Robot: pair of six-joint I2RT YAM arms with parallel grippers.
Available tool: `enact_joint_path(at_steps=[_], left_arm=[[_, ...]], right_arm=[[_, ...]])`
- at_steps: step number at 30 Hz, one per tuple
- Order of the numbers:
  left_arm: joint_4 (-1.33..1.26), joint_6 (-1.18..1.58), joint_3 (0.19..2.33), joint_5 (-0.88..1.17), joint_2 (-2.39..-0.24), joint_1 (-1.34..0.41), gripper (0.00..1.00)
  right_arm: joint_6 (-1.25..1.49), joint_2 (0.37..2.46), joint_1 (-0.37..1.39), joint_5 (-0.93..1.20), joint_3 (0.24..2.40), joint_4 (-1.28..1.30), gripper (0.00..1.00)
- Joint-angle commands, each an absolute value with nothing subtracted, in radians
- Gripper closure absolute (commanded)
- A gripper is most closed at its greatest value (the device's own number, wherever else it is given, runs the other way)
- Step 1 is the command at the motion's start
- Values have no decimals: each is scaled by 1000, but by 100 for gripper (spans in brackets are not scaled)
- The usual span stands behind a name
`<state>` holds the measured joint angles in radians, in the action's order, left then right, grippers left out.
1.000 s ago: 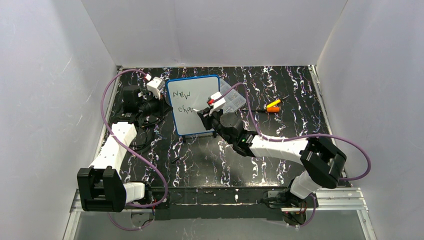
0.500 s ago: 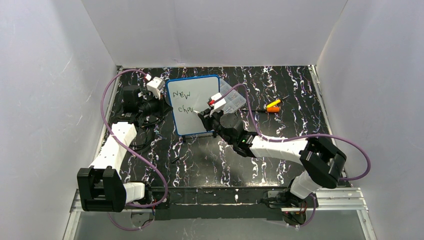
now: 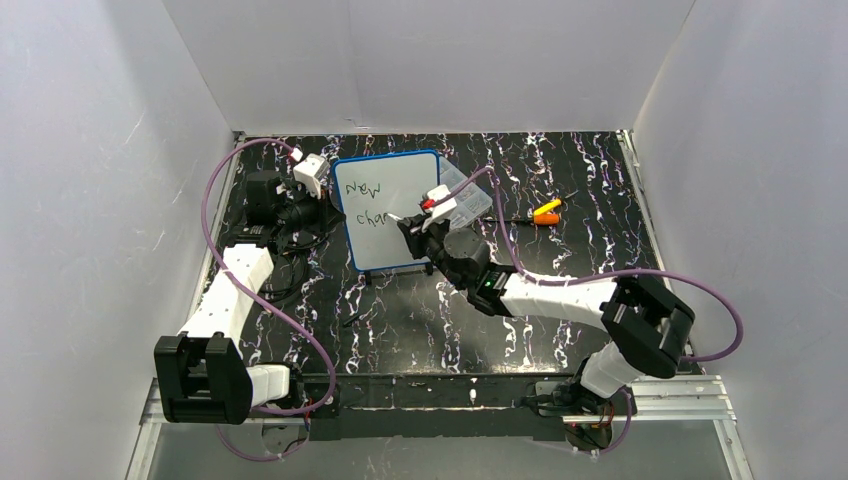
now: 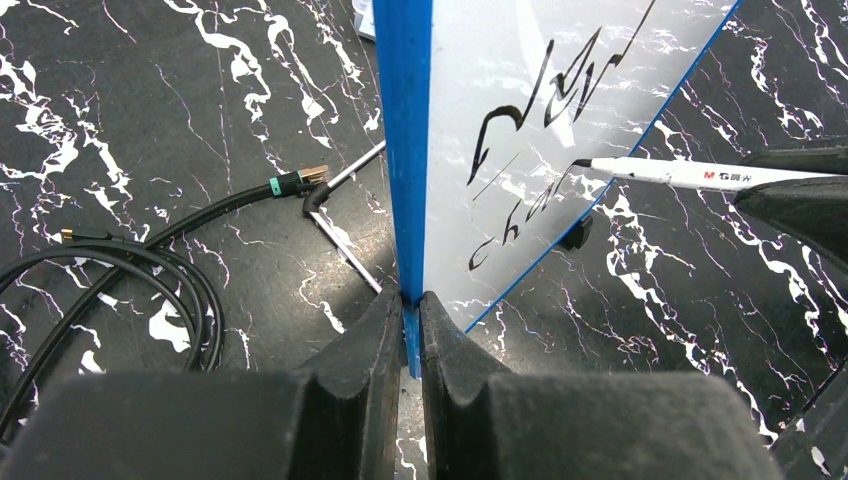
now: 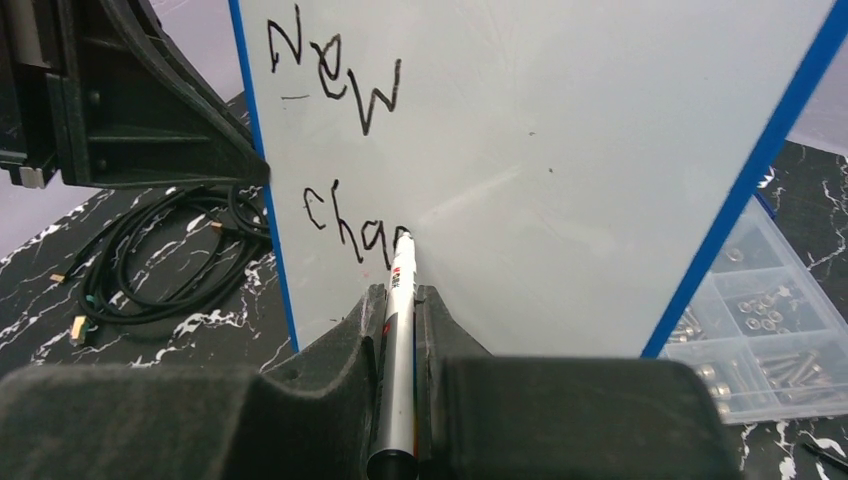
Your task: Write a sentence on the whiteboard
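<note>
The whiteboard (image 3: pixel 405 195) with a thin blue frame stands tilted up at the table's back middle. My left gripper (image 4: pixel 407 300) is shut on its blue left edge (image 4: pixel 403 150) and holds it up. The sentence (image 5: pixel 340 150) reads "New" with "Cha" and the start of another letter below it; it also shows in the top view (image 3: pixel 366 202). My right gripper (image 5: pixel 400 295) is shut on a white marker (image 5: pixel 398 330), whose black tip touches the board just right of "Cha". The marker also shows in the left wrist view (image 4: pixel 690 175).
A clear compartment box (image 5: pixel 755 340) with screws lies behind the board's right edge. An orange and yellow tool (image 3: pixel 546 210) lies at the back right. Black cables (image 4: pixel 110 270) coil on the table left of the board.
The marker tip has moved slightly to the right along the second line, adding to the stroke after "Cha". The left gripper and the board have not moved.
</note>
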<state>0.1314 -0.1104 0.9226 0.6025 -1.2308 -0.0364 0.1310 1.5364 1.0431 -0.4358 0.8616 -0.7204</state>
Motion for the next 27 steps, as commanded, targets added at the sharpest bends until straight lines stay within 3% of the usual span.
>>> enact_joint_path(at_steps=[1,27], left_arm=[[118,-112,920,627,-1206,-35,100],[118,-110,921,629,-1209,-37,100]], right_arm=[[118,1491,1042,-504,829,-777,99],[155,1404,1043,-502,779,-790,99]])
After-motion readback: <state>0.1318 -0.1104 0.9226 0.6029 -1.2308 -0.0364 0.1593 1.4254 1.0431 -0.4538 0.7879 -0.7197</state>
